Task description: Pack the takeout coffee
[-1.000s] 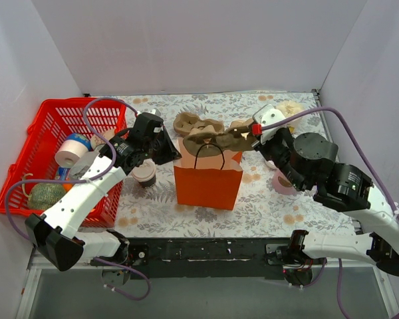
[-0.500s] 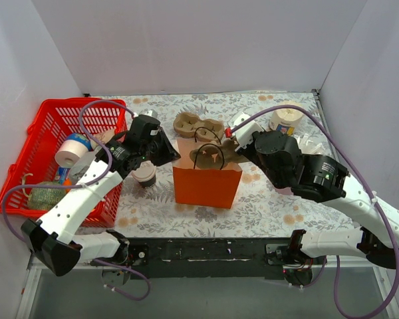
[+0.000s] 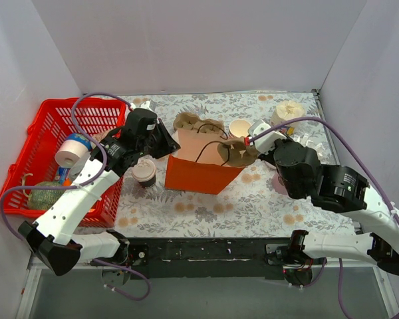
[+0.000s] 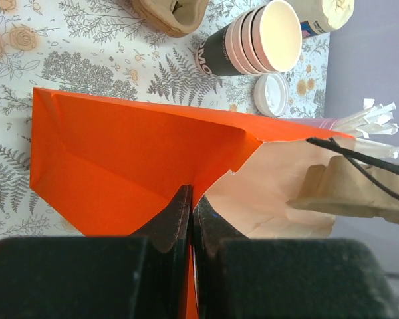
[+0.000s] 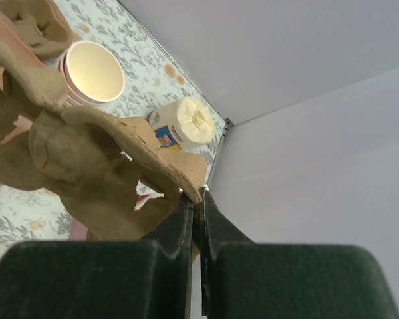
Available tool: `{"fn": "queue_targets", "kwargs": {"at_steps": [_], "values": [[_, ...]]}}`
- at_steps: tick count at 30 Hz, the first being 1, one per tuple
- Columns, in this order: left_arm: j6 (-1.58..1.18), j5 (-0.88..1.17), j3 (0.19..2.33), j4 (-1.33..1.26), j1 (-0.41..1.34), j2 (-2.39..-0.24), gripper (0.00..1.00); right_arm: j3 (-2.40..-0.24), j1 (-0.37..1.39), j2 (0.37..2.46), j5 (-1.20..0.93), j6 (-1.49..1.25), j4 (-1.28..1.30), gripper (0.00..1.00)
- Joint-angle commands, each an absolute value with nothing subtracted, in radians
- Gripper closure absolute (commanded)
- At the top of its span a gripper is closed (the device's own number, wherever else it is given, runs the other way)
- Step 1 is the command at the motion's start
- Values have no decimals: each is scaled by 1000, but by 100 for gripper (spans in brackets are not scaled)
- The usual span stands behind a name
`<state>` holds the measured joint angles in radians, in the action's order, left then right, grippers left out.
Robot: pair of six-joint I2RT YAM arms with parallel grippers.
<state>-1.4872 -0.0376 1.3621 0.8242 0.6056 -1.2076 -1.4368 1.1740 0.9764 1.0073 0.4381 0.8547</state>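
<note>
The takeout coffee (image 3: 144, 171), a small cup with a pale lid, stands left of the orange paper bag (image 3: 196, 171). The bag leans with its mouth facing right. My left gripper (image 3: 167, 145) is shut on the bag's upper left edge; in the left wrist view the gripper (image 4: 191, 193) pinches the orange paper (image 4: 120, 153). My right gripper (image 3: 247, 143) is shut on a brown pulp cup carrier (image 3: 234, 154) at the bag's mouth. The right wrist view shows the gripper (image 5: 195, 196) clamping the carrier's rim (image 5: 113, 159).
A second pulp carrier (image 3: 189, 123) lies behind the bag. A stack of lidless cups (image 3: 239, 127) and a loose white lid (image 4: 272, 93) sit behind the bag's mouth. A paper roll (image 3: 287, 111) is at the back right. A red basket (image 3: 26, 166) is on the left.
The bag has tipped from upright to leaning, its mouth now toward the right. My right gripper has drawn the carrier right, to the mouth's edge. The cup stack now shows.
</note>
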Motion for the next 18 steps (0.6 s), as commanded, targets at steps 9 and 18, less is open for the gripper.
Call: {"fn": "queue_targets", "kwargs": {"at_steps": [9, 18], "values": [[-1457, -32, 1382, 784, 626, -1201, 100, -1457, 1178, 1024, 1008, 437, 819, 99], [-1482, -109, 1397, 785, 719, -1230, 100, -1721, 1210, 1216, 898, 267, 939, 99]]}}
